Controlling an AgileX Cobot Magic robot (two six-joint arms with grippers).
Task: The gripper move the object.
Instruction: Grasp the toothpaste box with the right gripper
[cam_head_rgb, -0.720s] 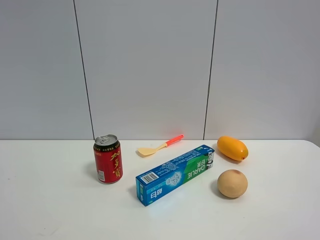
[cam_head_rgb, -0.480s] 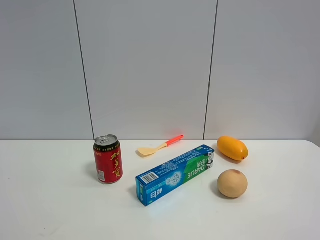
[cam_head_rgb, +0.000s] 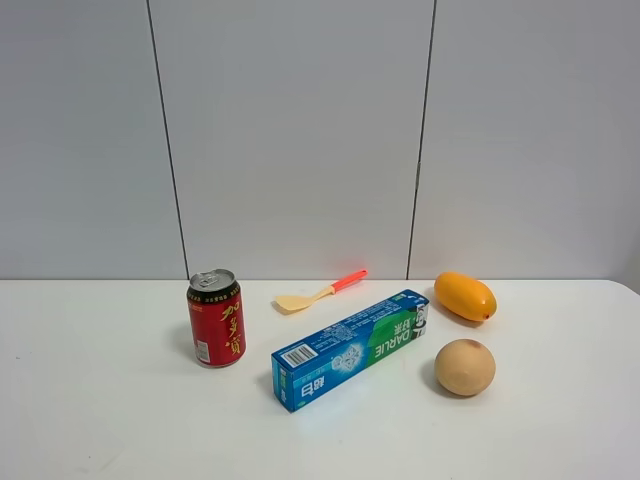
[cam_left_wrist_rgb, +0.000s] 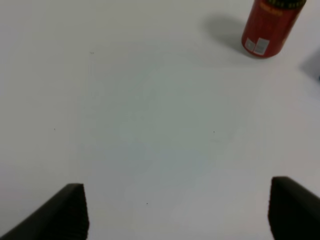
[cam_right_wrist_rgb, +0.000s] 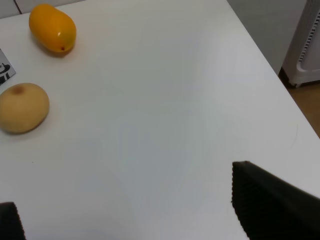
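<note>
The blue-and-green DARLIE toothpaste box (cam_head_rgb: 350, 349) lies diagonally on the white table (cam_head_rgb: 100, 420), between the red can and the fruit. Only a white corner of it (cam_right_wrist_rgb: 4, 71) shows in the right wrist view. Neither arm appears in the exterior view. My left gripper (cam_left_wrist_rgb: 175, 212) is open and empty over bare table, well short of the red can (cam_left_wrist_rgb: 270, 25). My right gripper (cam_right_wrist_rgb: 122, 202) is open and empty over the table's right part, away from the box.
A red drink can (cam_head_rgb: 216, 318) stands left of the box. An orange mango (cam_head_rgb: 465, 296) and a tan round fruit (cam_head_rgb: 465, 367) lie to its right. A small spatula (cam_head_rgb: 318, 292) lies behind. The table's right edge (cam_right_wrist_rgb: 272, 75) is close to my right gripper.
</note>
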